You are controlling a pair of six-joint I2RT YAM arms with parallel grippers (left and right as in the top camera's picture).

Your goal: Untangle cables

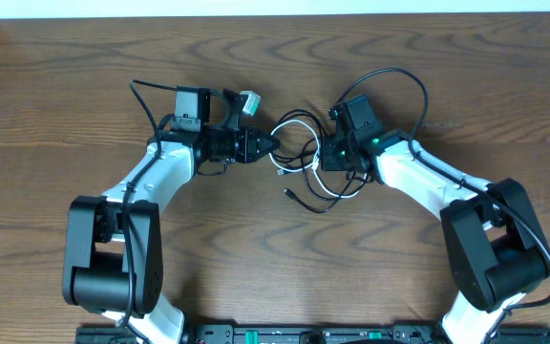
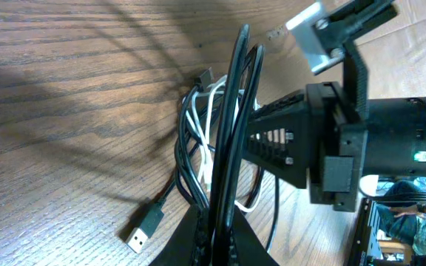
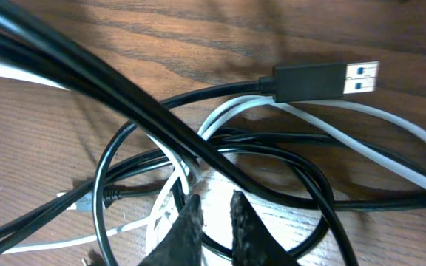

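The cables lie tangled between my two grippers at the table's middle: several black loops and one white cord. My left gripper is shut on black cable strands that run straight out from its jaws. A black USB plug lies on the wood beside it. My right gripper points into the tangle from the right. Its fingers stand nearly together, with a black loop crossing the narrow gap. A blue-tongued USB plug lies beyond.
The wooden table stretches on all sides of the tangle. My right arm's own thick black cable arches above its wrist. Both arm bases stand near the front edge. A loose black plug end lies toward the front.
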